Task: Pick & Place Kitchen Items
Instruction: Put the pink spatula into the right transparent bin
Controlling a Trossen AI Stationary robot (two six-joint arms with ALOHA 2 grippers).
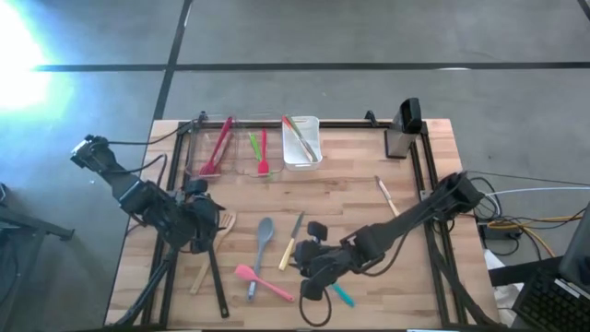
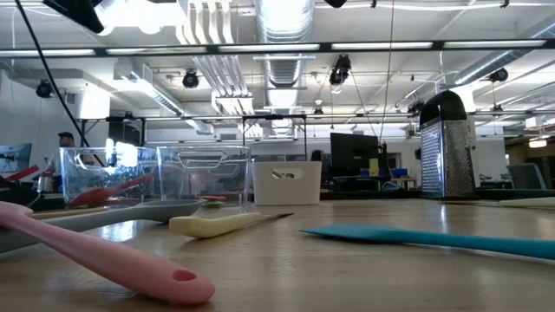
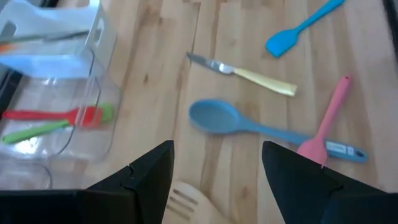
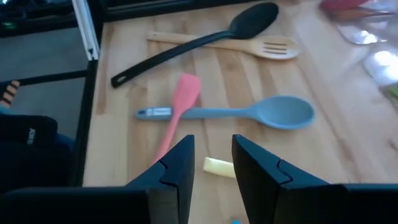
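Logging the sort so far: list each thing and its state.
Left gripper: open, above wooden fork.
Right gripper: open, above cream-handled knife.
Grey spoon: loose on table, under pink spatula.
Teal spatula: loose.
Red tongs: in clear bin.

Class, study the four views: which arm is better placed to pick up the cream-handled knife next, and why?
Right. The right gripper hovers open beside the knife, whose handle shows just beyond its jaws. The left gripper, also open, sits over the wooden fork.
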